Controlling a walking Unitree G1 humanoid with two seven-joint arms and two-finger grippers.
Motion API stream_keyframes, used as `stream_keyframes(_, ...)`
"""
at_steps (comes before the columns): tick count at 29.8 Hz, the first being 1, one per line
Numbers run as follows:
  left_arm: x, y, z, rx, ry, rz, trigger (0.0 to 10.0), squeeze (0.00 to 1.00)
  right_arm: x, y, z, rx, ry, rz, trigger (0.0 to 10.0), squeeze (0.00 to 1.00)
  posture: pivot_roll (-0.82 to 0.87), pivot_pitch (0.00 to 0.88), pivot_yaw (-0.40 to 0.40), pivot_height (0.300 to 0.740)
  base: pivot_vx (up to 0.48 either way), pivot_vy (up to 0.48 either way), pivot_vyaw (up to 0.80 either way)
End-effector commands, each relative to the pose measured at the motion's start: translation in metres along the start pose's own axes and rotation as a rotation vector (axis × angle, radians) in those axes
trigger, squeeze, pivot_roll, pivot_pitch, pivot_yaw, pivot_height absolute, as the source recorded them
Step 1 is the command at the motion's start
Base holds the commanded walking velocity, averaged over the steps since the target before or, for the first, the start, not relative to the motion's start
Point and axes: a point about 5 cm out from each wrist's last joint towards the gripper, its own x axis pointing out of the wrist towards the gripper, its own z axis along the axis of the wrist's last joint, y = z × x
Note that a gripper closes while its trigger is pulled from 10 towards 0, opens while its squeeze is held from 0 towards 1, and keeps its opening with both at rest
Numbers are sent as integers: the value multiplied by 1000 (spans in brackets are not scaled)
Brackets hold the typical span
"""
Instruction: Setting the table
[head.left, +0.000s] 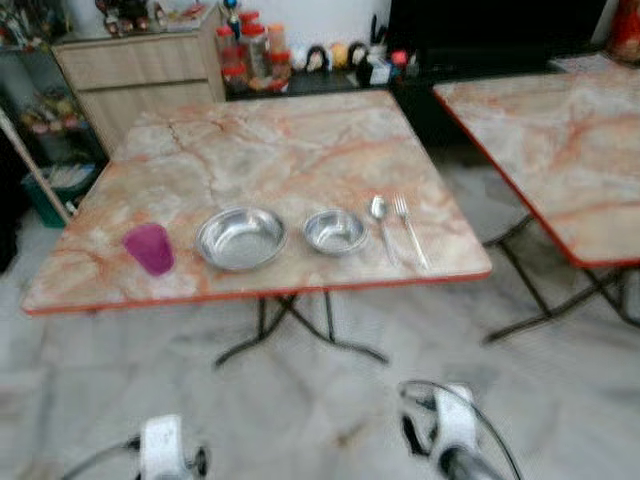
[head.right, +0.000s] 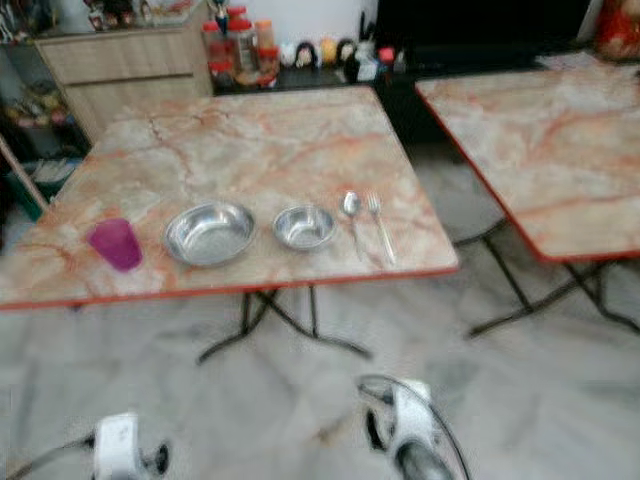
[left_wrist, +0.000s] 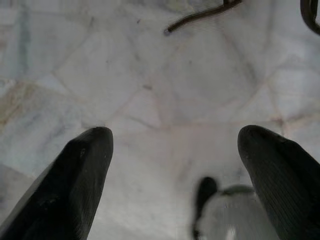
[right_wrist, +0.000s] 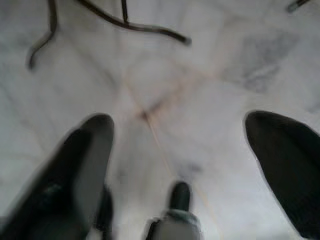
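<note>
The tabletop (head.left: 300, 150) is a square slab with a marbled pink-and-grey pattern and a thin red edge, on crossed dark metal legs over a pale stone-tiled floor (head.left: 330, 400). Along its near edge, in a row from the robot's left: a translucent purple cup (head.left: 149, 248), a wide shallow steel bowl (head.left: 240, 238), a smaller steel bowl (head.left: 335, 231), then a spoon (head.left: 381, 226) and a fork (head.left: 409, 229) lying side by side just beside each other, handles toward the robot. The bowls are polished and round-rimmed. A second tabletop (head.left: 560, 150) of the same pattern stands close by to the right.

Both arms hang low in front of the table, over the floor. The left gripper (left_wrist: 175, 165) has its two black ribbed fingers spread wide with nothing between them; the right gripper (right_wrist: 177, 160) is likewise spread and empty.

The setting looks nearly laid, though that is only a judgement. The risks come from where things sit: everything lies close to the near edge, so an arm rising from below could catch the rim or knock the fork off. The smooth steel bowls would probably slide on the slick top if pushed rather than gripped, and the light cup could tip. The views are also blurred, which may make aiming uncertain
</note>
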Motion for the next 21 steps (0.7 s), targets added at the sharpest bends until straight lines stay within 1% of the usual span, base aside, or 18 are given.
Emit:
stream_keyframes(1, 0, 10, 2, 11, -10, 27, 10000, 0, 3, 11, 6, 9, -20, 26, 10000, 0, 85, 0, 26, 740, 0, 352, 0)
stream_keyframes(3, 1, 7, 8, 58, -34, 19, 10000, 0, 2, 12, 6, 11, -20, 27, 10000, 0, 80, 0, 28, 740, 0, 0, 0)
stream_keyframes(5, 2, 4, 11, 68, -50, 9, 10000, 0, 2, 12, 6, 11, -19, 27, 10000, 0, 82, 0, 27, 740, 0, 0, 0)
stream_keyframes(6, 3, 0, 16, 72, -75, -5, 10000, 0, 2, 11, 6, 10, -19, 28, 10000, 0, 84, 0, 27, 740, 0, 0, 0)
stream_keyframes(7, 6, -13, 31, 88, -149, -45, 10000, 0, 2, 11, 5, 6, -18, 27, 10000, 0, 87, 0, 25, 740, 0, 0, 0)
stream_keyframes(8, 6, -13, 31, 88, -149, -45, 10000, 0, 2, 11, 5, 6, -18, 27, 10000, 0, 87, 0, 25, 740, 0, 0, 0)
stream_keyframes(9, 7, -22, 42, 105, -197, -72, 10000, 0, 2, 11, 5, 3, -17, 27, 10000, 0, 87, 0, 26, 740, 0, 0, 0)
stream_keyframes(10, 7, -25, 45, 113, -212, -81, 10000, 0, 2, 11, 5, 3, -16, 28, 10000, 0, 87, 0, 26, 740, 0, 0, 0)
stream_keyframes(11, 6, -39, 58, 142, -285, -139, 10000, 0, 2, 10, 5, 2, -17, 26, 10000, 0, 87, 0, 24, 740, 0, 0, 0)
stream_keyframes(12, 6, -39, 58, 142, -285, -139, 10000, 0, 2, 10, 5, 2, -17, 26, 10000, 0, 87, 0, 24, 740, 0, 0, 0)
stream_keyframes(15, 2, -59, 75, 183, -384, -220, 10000, 0, 2, 9, 5, 0, -17, 24, 10000, 0, 93, 0, 24, 740, 0, 0, 0)
stream_keyframes(17, 2, -61, 76, 197, -383, -225, 10000, 0, 2, 9, 5, -2, -17, 23, 10000, 0, 94, 0, 22, 740, 0, 0, 0)
stream_keyframes(19, 4, -60, 73, 183, -359, -219, 10000, 0, 2, 9, 5, -6, -15, 25, 10000, 0, 96, 0, 20, 740, 0, 0, 0)
stream_keyframes(20, 5, -55, 66, 197, -318, -191, 10000, 0, 2, 10, 5, -15, -15, 29, 10000, 0, 90, 0, 19, 740, 0, 0, 0)
stream_keyframes(21, 6, -52, 62, 208, -297, -178, 10000, 0, 2, 10, 5, -16, -15, 30, 10000, 0, 86, 0, 19, 740, 0, 0, 0)
